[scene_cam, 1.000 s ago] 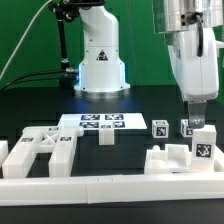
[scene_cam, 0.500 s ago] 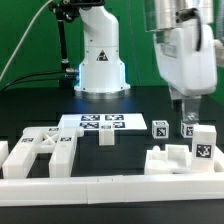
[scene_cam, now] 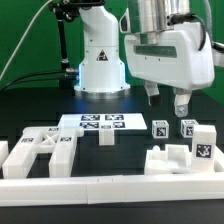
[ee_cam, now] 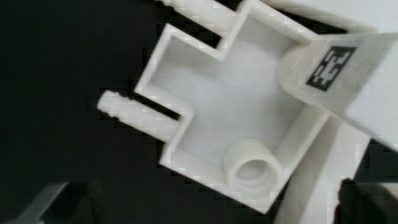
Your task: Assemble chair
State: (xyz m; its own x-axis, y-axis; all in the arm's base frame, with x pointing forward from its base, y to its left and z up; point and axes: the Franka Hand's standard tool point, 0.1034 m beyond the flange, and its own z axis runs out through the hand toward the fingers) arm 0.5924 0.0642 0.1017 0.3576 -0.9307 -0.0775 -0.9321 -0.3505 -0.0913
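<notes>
My two-finger gripper [scene_cam: 165, 100] has moved sideways, wide open and empty; I judge the tagged matte white square plastic leg [scene_cam: 203, 141] released.

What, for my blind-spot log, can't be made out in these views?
- Exterior view: the rim wall hides the bases of the parts; the tags on the blocks are too small to read.
- Exterior view: the top edge cuts off the arm above the hand.
- Wrist view: the white part runs past the edges; the tag is blurred.
</notes>
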